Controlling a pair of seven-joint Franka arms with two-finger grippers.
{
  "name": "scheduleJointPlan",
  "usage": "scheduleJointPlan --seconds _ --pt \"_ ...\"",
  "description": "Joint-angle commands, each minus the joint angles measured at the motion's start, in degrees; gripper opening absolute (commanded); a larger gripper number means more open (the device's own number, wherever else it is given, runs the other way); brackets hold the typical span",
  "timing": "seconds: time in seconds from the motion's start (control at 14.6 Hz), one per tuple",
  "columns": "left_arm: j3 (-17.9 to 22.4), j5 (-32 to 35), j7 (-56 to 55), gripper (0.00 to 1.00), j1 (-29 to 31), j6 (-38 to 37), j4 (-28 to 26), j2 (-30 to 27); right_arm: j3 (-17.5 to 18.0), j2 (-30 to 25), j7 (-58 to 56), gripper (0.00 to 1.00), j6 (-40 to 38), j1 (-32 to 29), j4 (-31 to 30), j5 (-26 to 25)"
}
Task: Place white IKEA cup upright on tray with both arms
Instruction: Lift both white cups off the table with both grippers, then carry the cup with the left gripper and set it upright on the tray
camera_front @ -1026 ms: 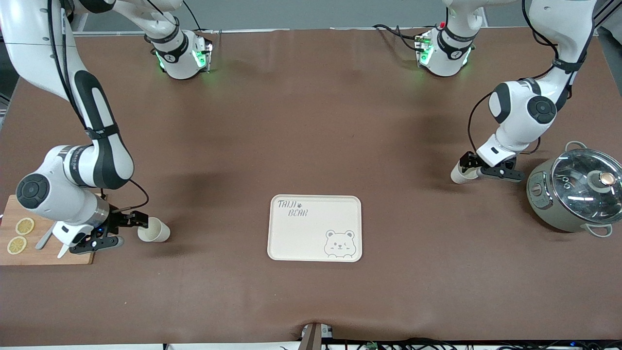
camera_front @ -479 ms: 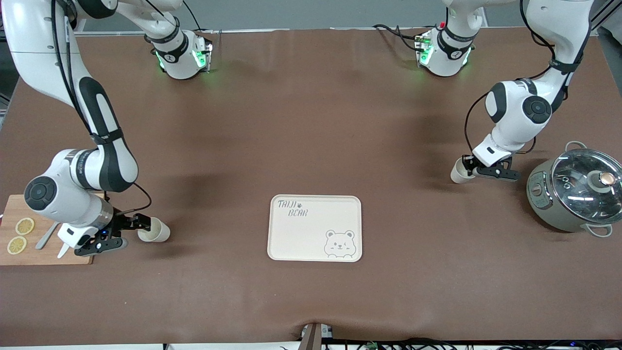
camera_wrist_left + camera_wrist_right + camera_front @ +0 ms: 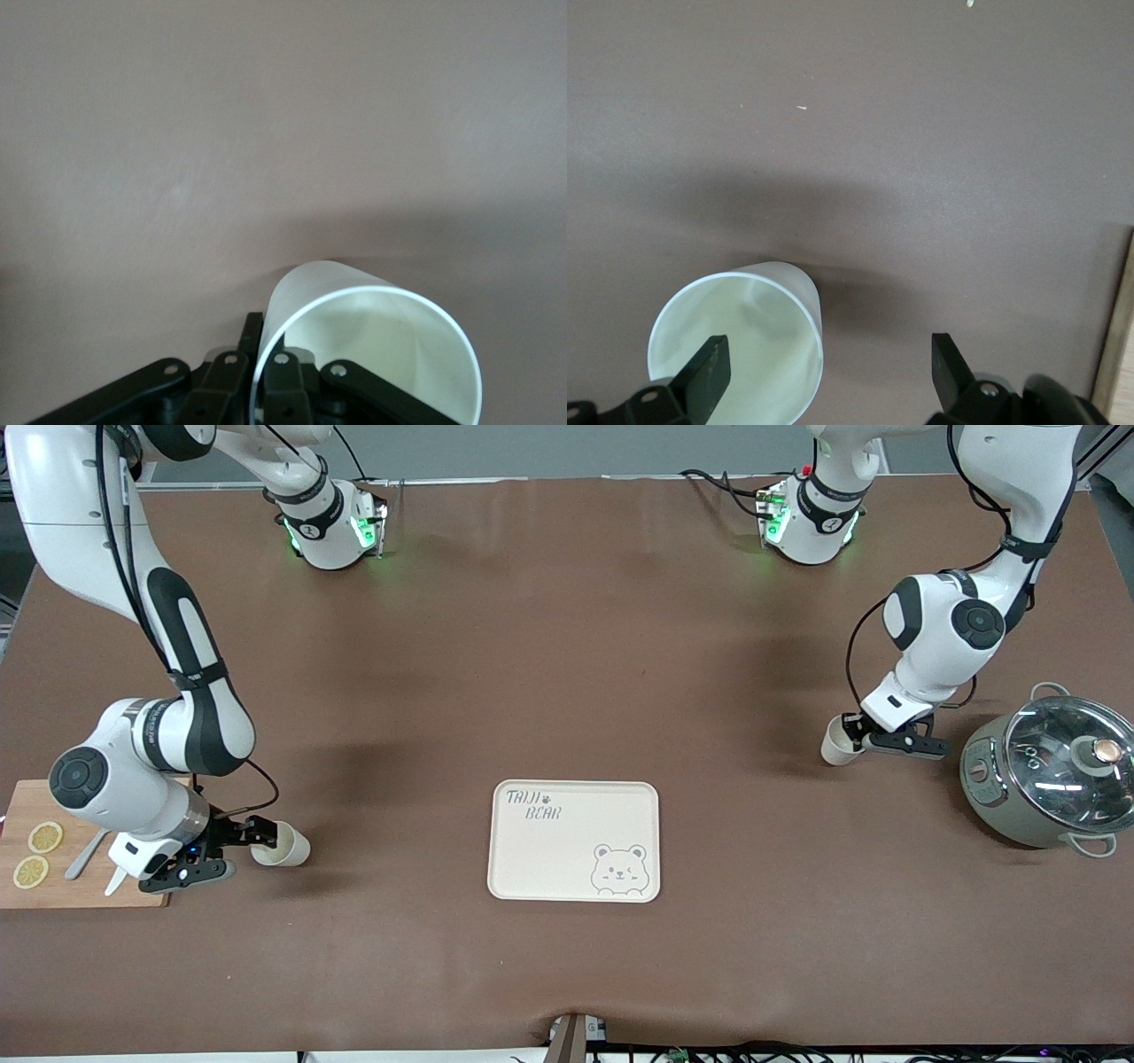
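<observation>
Tray (image 3: 574,841): cream, rounded corners, grey bear drawing, flat mid-worktop (image 3: 567,646), bare. White cup (image 3: 833,741) upright, rim clenched by left gripper (image 3: 858,735) fingers. Second white cup (image 3: 282,845) upright; right gripper (image 3: 232,849) fingers spread, one inside rim. Worktop brown, matte.

Two cups at the table's ends, tray between them

The flat cream rectangular tray (image 3: 574,841) lies mid-table. Toward the right arm's end, a white cup stands upright just beside the wooden cutting board (image 3: 84,886) (two lemon slices (image 3: 37,854) on it). Toward the left arm's end, another white cup (image 3: 834,741) stands near the grey lidded cooking pot (image 3: 1045,771), farther from the front camera than the tray.
</observation>
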Motion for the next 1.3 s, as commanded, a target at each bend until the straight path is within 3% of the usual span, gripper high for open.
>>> scheduleJointPlan --seconds 0.0,0.27,0.82,0.96,1.23 --pt "-4.02 -1.16 -7.45 0.00 -0.55 -4.02 5.65 0.99 0.36 0.85 -1.13 1.00 1.65 -0.15 0.07 0.32" --pt "-5.79 -1.16 -18.00 0.00 -4.23 -12.98 15.13 3.00 0.36 0.85 -1.13 1.00 4.46 -0.06 -1.95 0.06" --pt "-5.35 1.46 -38.57 0.00 -15.22 -32.59 41.77 16.89 0.36 0.76 -1.48 1.00 7.08 0.03 -3.79 -0.03" --pt "-5.35 2.44 -42.71 0.00 -17.15 -33.66 45.12 19.00 0.36 0.76 -1.48 1.00 8.77 0.29 -4.76 -0.03" --pt "-5.35 2.44 -49.30 0.00 -21.02 -33.58 45.75 20.41 0.36 0.76 -1.48 1.00 8.86 0.20 -4.85 -0.03"
